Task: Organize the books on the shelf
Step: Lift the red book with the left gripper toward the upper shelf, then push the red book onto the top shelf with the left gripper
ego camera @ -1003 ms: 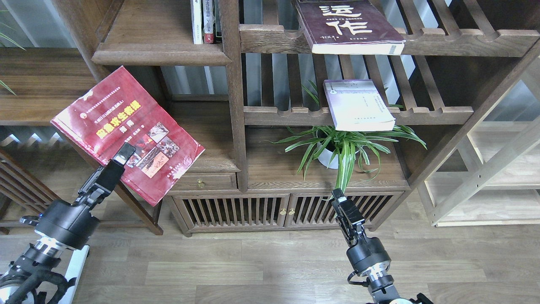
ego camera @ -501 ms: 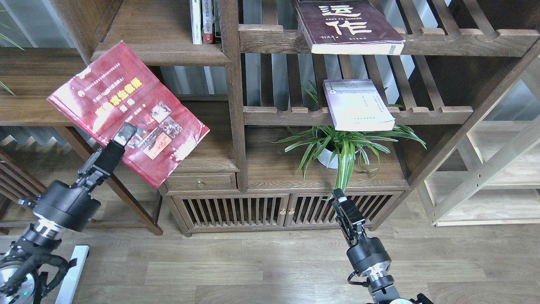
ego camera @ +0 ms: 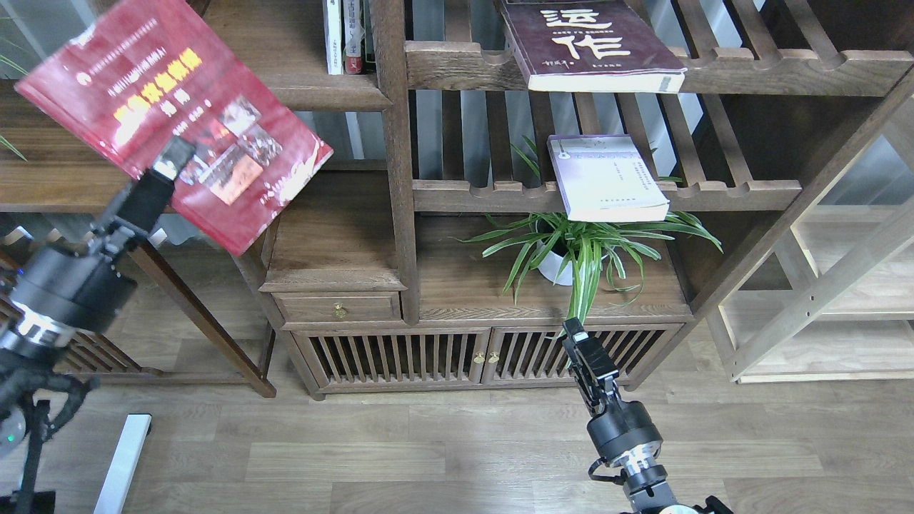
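The red book (ego camera: 171, 114), with its yellow title and photos facing up, is held in the air at the upper left, tilted, its far edge overlapping the front of the dark wooden shelf (ego camera: 314, 89). The left gripper (ego camera: 171, 158) is clamped on the book's near edge, one finger lying on the cover.

On that shelf, at its right end, a few slim volumes (ego camera: 346, 36) stand upright against the bookcase post. Right of the shelf, the maroon book (ego camera: 593, 46) with large white characters lies flat on the upper slatted rack, its near edge jutting past the front rail. Below it and still right of the shelf, the pale lavender book (ego camera: 607, 178) lies flat on the lower slatted rack, also overhanging the rail. Under that book sits a potted plant (ego camera: 582, 250) on the cabinet top.

The right gripper (ego camera: 582, 350) hangs low, well below the shelf, in front of the cabinet's slatted doors, holding nothing; whether its fingers are parted or together cannot be told.
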